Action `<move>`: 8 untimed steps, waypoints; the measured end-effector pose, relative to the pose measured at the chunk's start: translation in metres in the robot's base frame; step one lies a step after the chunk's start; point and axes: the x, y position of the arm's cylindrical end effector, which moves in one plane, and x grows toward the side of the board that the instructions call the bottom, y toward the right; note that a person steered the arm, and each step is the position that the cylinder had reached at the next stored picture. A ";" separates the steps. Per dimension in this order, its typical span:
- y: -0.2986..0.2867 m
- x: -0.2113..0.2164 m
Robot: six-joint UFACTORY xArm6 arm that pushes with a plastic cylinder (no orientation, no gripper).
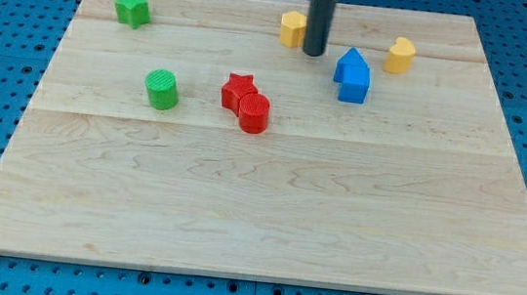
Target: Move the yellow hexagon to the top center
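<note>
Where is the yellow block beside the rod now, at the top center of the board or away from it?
At the top center: the yellow block sits near the board's far edge, mid-width, against the left of my tip.

Two yellow blocks near the view's top, can't tell which is the hexagon. One (293, 28) sits at top center, flat on the desk (266, 217), partly hidden on its right side by the rod. The other (401, 55) sits upright toward the view's right, well apart.
</note>
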 end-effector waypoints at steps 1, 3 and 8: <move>-0.015 -0.023; 0.065 -0.059; -0.019 -0.065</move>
